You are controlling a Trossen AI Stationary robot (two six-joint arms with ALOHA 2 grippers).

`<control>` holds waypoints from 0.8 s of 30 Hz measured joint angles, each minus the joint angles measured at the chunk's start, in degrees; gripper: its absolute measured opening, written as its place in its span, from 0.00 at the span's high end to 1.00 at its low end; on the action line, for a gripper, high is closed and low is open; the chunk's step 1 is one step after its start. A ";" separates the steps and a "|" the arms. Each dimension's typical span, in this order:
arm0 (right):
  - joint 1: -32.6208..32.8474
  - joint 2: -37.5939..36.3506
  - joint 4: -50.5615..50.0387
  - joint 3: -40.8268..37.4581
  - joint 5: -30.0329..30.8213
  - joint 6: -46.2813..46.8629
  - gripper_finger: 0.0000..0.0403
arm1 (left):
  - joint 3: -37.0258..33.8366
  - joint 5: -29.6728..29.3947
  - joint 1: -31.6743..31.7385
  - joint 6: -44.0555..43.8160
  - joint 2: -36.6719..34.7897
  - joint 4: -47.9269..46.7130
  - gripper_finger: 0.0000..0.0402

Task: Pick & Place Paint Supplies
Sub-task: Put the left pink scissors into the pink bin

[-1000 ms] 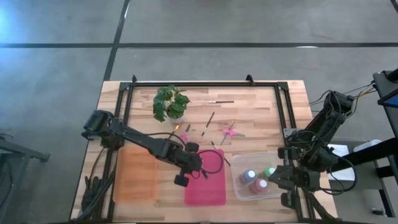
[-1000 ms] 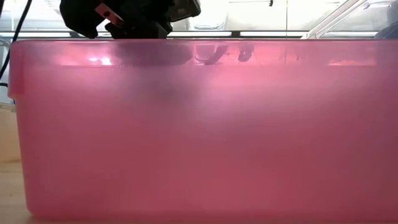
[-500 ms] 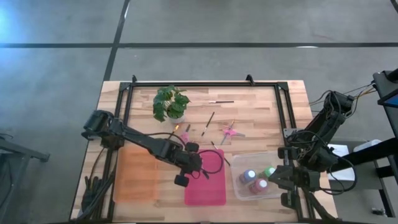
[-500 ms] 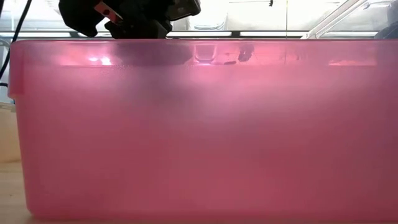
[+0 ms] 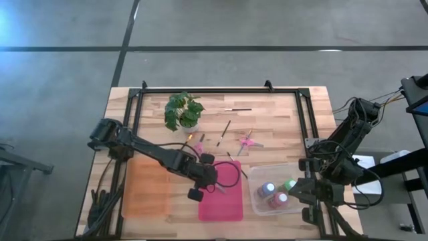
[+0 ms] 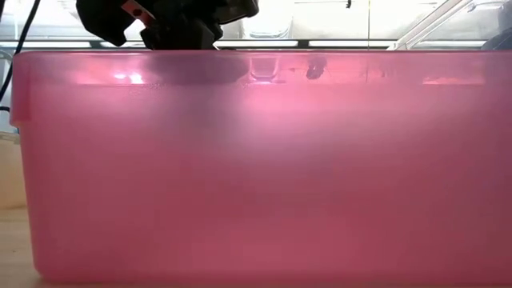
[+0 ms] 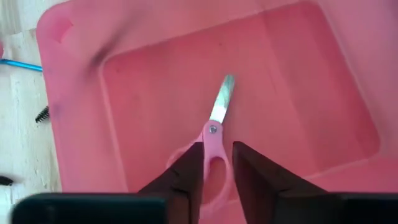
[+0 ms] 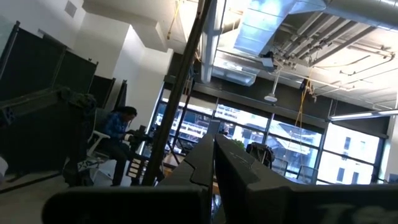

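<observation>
A small pink-handled scissors [image 7: 216,118] lies in the pink bin [image 7: 292,106], blade pointing away from my left gripper [image 7: 217,149]. That gripper hangs over the bin [image 5: 224,201], slanting down, its fingers a little apart on either side of the handle, with a gap showing beside it. A second pink scissors [image 5: 246,140] and several thin brushes [image 5: 225,128] lie flat on the table. Green, blue-and-white and pink-red bottles [image 5: 276,193] stand in a clear bin. My right gripper [image 8: 213,155] is shut, raised at the table's right edge.
An orange bin [image 5: 147,187] sits left of the pink one, the clear bin [image 5: 257,201] right of it. A potted plant [image 5: 184,112] stands at the far left. In the low view the pink bin's wall [image 6: 256,176] fills the picture.
In the low view a dark slanted shape just behind the pink bin's upper wall, under my left gripper, has gone from its place; the scissors has come down into the bin. Both arms have kept still.
</observation>
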 joint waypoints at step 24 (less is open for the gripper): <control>0.02 0.00 -0.39 0.00 -0.01 0.81 0.98 | -2.97 -9.07 -0.71 -5.12 -11.93 -26.82 0.68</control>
